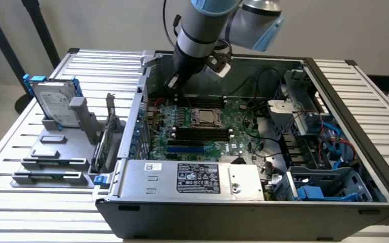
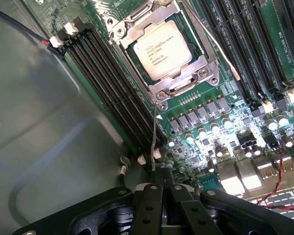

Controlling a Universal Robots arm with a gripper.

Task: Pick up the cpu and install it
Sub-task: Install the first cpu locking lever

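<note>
Cpu (image 2: 162, 49) sits in the socket (image 2: 137, 27), gripper (image 2: 161, 178) off at the board (image 2: 206, 107) edge.
Jaws closed, tips at the thin lever (image 2: 154, 142) end, holding nothing; cpu lies up that lever, toward board centre.

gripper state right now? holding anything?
Gripper: jaws shut. The cpu lies in the socket, not held. A thin lever ends at the gripper; it is not gripped.

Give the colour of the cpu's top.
The cpu is dull silver, clearest in the wrist view.
</note>
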